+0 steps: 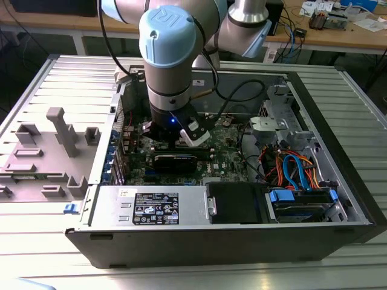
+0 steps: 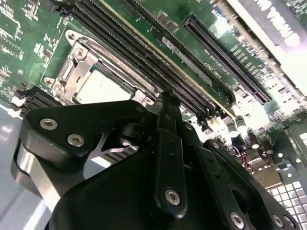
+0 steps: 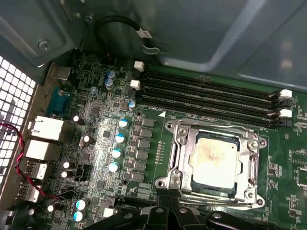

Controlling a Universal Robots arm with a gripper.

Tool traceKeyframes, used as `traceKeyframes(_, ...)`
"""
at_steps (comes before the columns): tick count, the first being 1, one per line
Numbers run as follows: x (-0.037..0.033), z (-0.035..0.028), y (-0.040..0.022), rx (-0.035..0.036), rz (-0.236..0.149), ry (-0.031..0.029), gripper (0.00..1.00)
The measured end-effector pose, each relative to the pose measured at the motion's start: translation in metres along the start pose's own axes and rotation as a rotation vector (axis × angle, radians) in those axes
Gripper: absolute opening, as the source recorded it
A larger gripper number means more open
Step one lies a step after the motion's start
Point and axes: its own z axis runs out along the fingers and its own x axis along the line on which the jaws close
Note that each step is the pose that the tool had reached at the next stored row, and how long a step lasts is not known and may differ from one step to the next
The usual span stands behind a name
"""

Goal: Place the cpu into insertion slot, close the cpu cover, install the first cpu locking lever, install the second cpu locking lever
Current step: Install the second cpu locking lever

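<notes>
Chip [image 3: 214,155] sits in its socket [image 3: 211,164] on the green board, with the metal cover [image 3: 178,143] closed around it, window framing the silvery top. Seating and cover-closing look done; the locking-lever step seems to be in hand. The claw [image 2: 165,108] hangs just beside the socket's edge, fingers drawn together and holding nothing I can make out. Hooking a thin lever will likely demand fine alignment and a steady push.
</notes>
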Motion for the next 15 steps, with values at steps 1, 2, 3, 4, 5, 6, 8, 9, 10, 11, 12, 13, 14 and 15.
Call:
traceKeyframes(1, 0.0000, 0.0010, 0.0003, -0.0019, -0.002, -0.0001, 0.11)
traceKeyframes(2, 0.0003, 0.0030, 0.0000, -0.0027, -0.005, 0.0006, 0.11)
traceKeyframes(3, 0.0005, 0.0042, -0.0002, -0.0031, -0.007, 0.0010, 0.11)
traceKeyframes(4, 0.0006, 0.0053, -0.0004, -0.0035, -0.009, 0.0012, 0.11)
traceKeyframes(5, 0.0008, 0.0067, -0.0007, -0.0046, -0.012, 0.0019, 0.11)
traceKeyframes(6, 0.0009, 0.0070, -0.0009, -0.0057, -0.013, 0.0022, 0.11)
traceKeyframes(8, 0.0005, 0.0086, 0.0005, -0.0115, -0.018, 0.0018, 0.11)
traceKeyframes(9, 0.0003, 0.0096, 0.0017, -0.0127, -0.020, 0.0015, 0.11)
traceKeyframes(10, 0.0002, 0.0106, 0.0023, -0.0136, -0.022, 0.0019, 0.11)
traceKeyframes(11, 0.0001, 0.0116, 0.0025, -0.0138, -0.023, 0.0027, 0.11)
traceKeyframes(12, 0.0003, 0.0126, 0.0023, -0.0137, -0.024, 0.0030, 0.11)
traceKeyframes(13, 0.0008, 0.0135, 0.0021, -0.0140, -0.024, 0.0022, 0.11)
traceKeyframes(14, 0.0022, 0.0136, 0.0022, 0.0001, -0.025, 0.0030, 0.11)
traceKeyframes(15, 0.0022, 0.0114, 0.0024, 0.0153, -0.025, 0.0054, 0.11)
